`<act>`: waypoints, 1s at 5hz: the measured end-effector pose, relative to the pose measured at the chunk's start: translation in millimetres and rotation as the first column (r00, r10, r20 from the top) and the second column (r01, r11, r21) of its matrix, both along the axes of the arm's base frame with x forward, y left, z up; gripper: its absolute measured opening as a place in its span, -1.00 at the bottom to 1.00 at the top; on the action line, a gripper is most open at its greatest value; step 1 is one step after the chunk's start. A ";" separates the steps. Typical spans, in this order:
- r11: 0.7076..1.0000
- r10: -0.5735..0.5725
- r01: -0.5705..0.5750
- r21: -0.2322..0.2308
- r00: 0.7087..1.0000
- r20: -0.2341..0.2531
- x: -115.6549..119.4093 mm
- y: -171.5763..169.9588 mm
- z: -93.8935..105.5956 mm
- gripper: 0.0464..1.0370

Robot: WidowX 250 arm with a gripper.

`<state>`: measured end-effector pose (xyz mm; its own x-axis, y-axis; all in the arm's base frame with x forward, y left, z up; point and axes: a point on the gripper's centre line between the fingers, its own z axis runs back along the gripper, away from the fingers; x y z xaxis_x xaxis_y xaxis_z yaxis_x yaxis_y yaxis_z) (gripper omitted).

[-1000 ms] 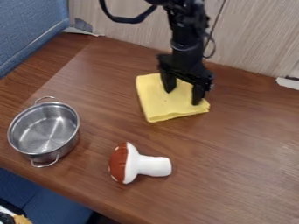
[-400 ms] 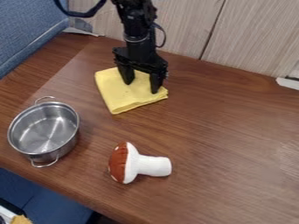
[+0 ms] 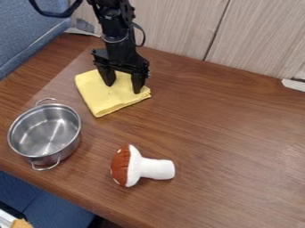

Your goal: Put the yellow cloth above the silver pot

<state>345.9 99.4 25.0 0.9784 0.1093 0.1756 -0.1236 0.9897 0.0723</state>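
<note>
the yellow cloth (image 3: 109, 96) has slid left across the bench (image 3: 226, 147), nearer its spot above the silver pot (image 3: 44, 131). it lies up and right of it, not touching. the tool (image 3: 123, 88) went too, spread open, tips on the cloth. one more little slide may do.

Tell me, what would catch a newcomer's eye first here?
Probably the bright yellow cloth, lying toward the picture's upper left, with the black end effector down over it, fingers spread. Next, the shiny silver pot at the left edge of the table, and the red-and-white toy mushroom on its side, low and near the middle.
</note>
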 end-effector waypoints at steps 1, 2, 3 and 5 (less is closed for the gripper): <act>1.000 -0.003 0.003 0.002 1.000 0.004 -1.5 -0.3 1.0 0.93; 1.000 -0.002 0.002 0.000 1.000 0.003 -3.5 -1.7 2.1 0.93; 1.000 0.005 -0.005 -0.003 1.000 0.025 -2.6 -4.1 14.7 0.92; 0.997 0.055 -0.062 0.047 0.989 0.141 -8.5 0.1 65.1 0.92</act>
<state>337.4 99.5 90.1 0.9361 0.1532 0.3165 -0.1938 0.9758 0.1010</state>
